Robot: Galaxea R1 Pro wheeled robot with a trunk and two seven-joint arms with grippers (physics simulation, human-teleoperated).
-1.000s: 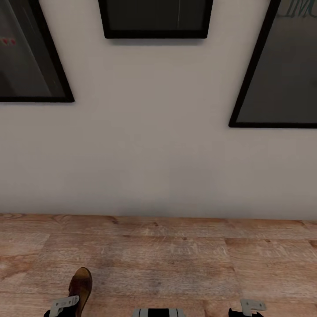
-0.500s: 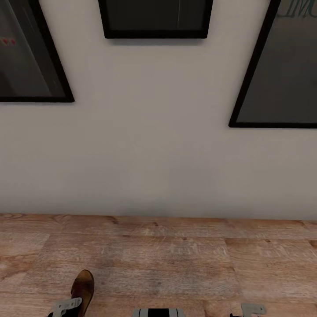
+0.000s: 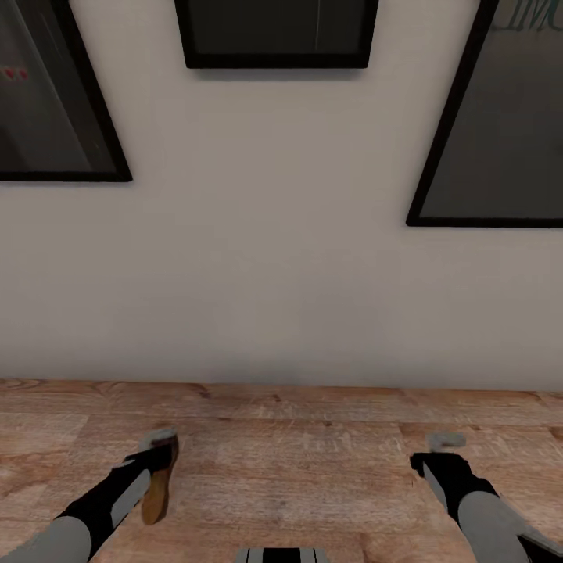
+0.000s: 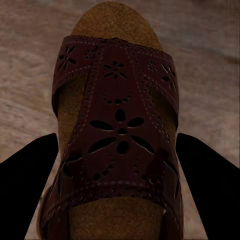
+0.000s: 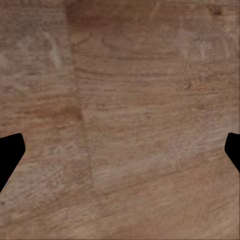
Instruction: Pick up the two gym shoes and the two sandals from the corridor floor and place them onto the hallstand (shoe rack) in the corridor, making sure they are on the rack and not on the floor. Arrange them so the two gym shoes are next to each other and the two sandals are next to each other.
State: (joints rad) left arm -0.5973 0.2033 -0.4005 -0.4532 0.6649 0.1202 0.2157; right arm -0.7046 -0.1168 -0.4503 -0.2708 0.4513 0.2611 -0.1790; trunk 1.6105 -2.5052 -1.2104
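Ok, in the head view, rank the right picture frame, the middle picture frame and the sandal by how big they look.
1. Right picture frame, largest, though cut by the picture's edge.
2. Middle picture frame, also cut at the top.
3. Sandal, smallest, partly behind the left tool.

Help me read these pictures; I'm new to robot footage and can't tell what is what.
This is a simulated two-armed robot in a corridor. The wide picture comes from its head camera, looking down at the wood floor and a wall with dark framed pictures. The grey and black arms end in the left gripper and the right gripper. The other two pictures come from cameras near each gripper. The left gripper is shut on a brown sandal with a flower-cut strap, its black fingers at either side. The right gripper is open over bare floor, holding nothing.
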